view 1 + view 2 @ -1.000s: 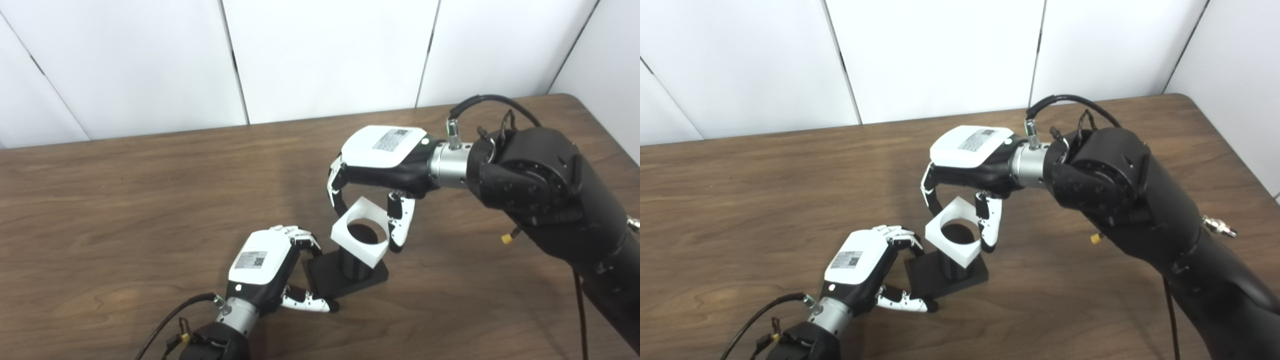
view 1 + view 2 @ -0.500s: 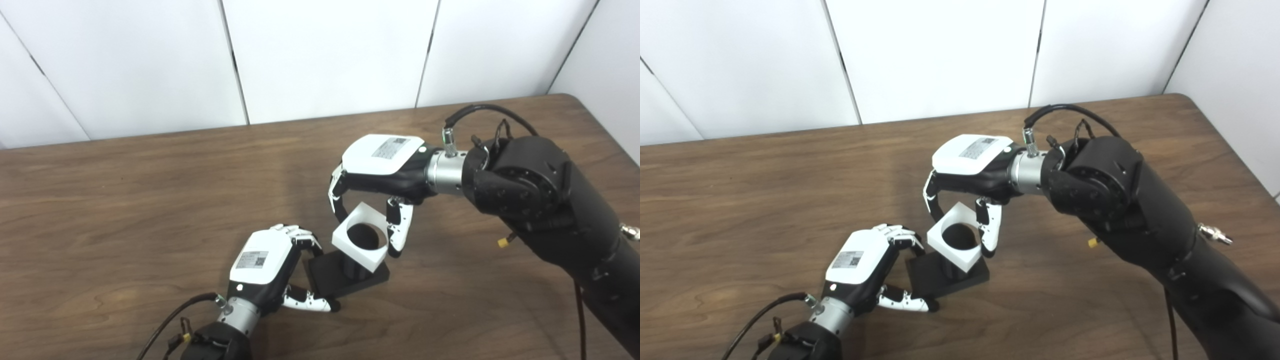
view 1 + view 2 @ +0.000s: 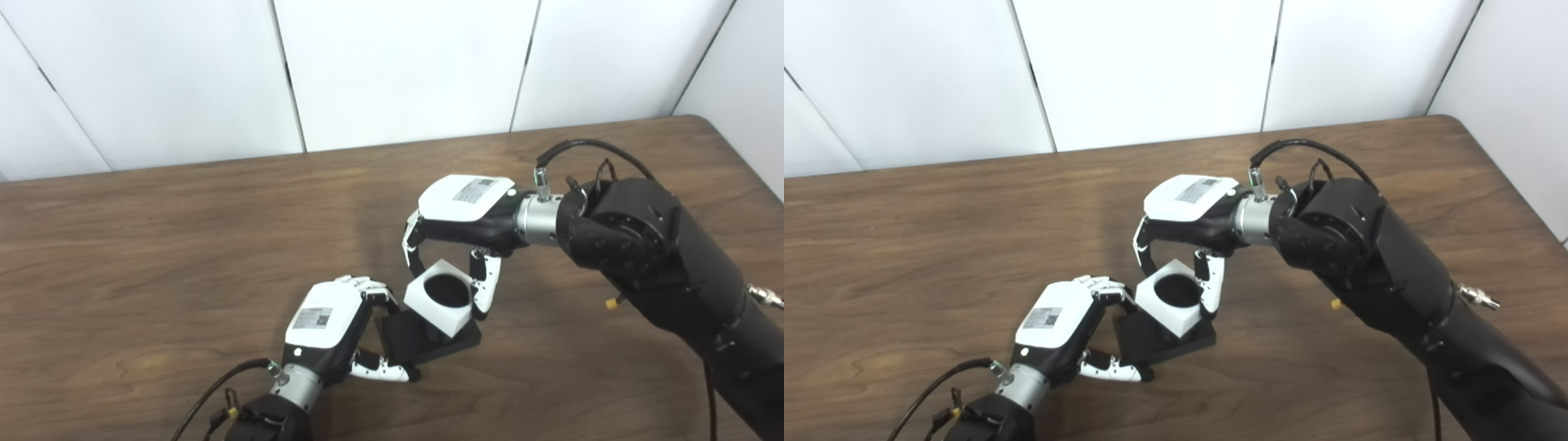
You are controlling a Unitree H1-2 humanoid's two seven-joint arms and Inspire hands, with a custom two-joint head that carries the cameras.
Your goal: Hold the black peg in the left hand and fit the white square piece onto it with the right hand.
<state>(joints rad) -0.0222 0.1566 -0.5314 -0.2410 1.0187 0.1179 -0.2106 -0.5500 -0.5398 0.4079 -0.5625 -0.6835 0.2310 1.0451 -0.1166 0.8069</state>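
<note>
Wooden table [image 3: 153,245] spanning both views, white wall panels [image 3: 398,67] standing behind its far edge.

Left hand [image 3: 334,331] lying toward the near edge, left of centre, grasping the black base [image 3: 407,346] of the peg: fingers [image 3: 367,286] curling over the base's far-left corner, thumb [image 3: 383,371] pressing along its near-left edge. Base resting flat on the table.

Peg [image 3: 436,331] rising upright from the base, mostly hidden; only a short dark stretch showing between base and piece, and a dark top inside the round hole.

White square piece [image 3: 438,298] sitting around the peg, tilted slightly, its underside close above the base; contact with the base not discernible.

Right hand [image 3: 456,236] hovering over the piece near mid-table, palm down, pinching the piece: fingers [image 3: 409,245] reaching down at its far-left side, thumb [image 3: 481,293] pressing its right side. Right arm [image 3: 649,257] entering from the near right corner, a black cable [image 3: 582,146] looping above the wrist.
</note>
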